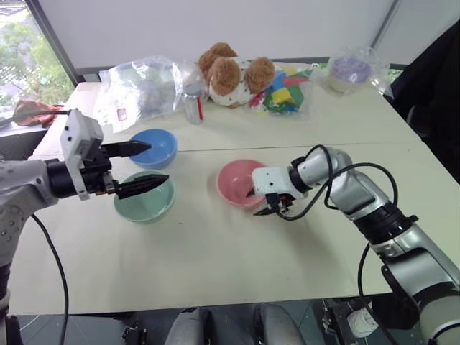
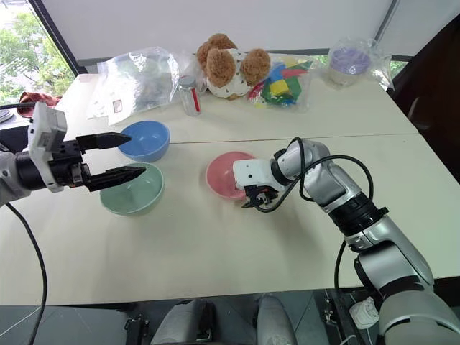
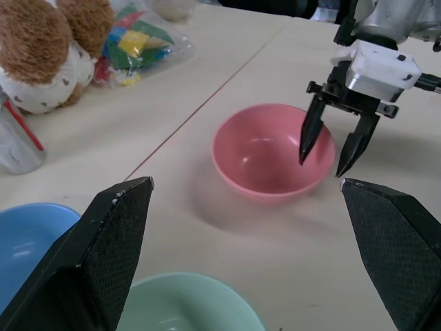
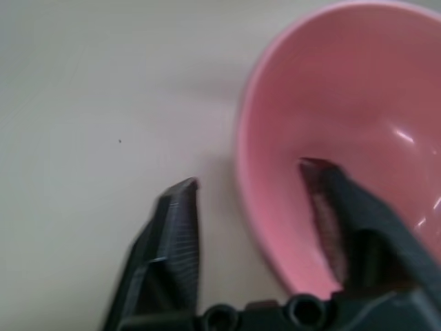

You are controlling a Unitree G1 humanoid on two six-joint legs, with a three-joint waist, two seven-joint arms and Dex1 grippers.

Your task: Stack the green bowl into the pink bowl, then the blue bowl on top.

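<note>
The cream counter (image 1: pixel 215 266) carries three matching bowls across its middle. At the right, the right gripper (image 3: pixel 332 152) angles down over the pink bowl (image 1: pixel 237 181), its two fingers spread and straddling the bowl's rim, one inside the bowl, one outside, without pinching it. Toward the left edge, the left gripper (image 1: pixel 147 167) hangs level with its fingers spread wide and nothing between them, above the green bowl (image 1: pixel 146 199) and the blue bowl (image 1: pixel 156 147); the green sits nearer the front edge, the blue just behind it, close beside it. Along the far edge lie clear plastic bags (image 1: pixel 140 88), a brown plush toy (image 1: pixel 231 73), bagged coloured blocks (image 1: pixel 285 93) and a wrapped purple bowl (image 1: pixel 349 70).
</note>
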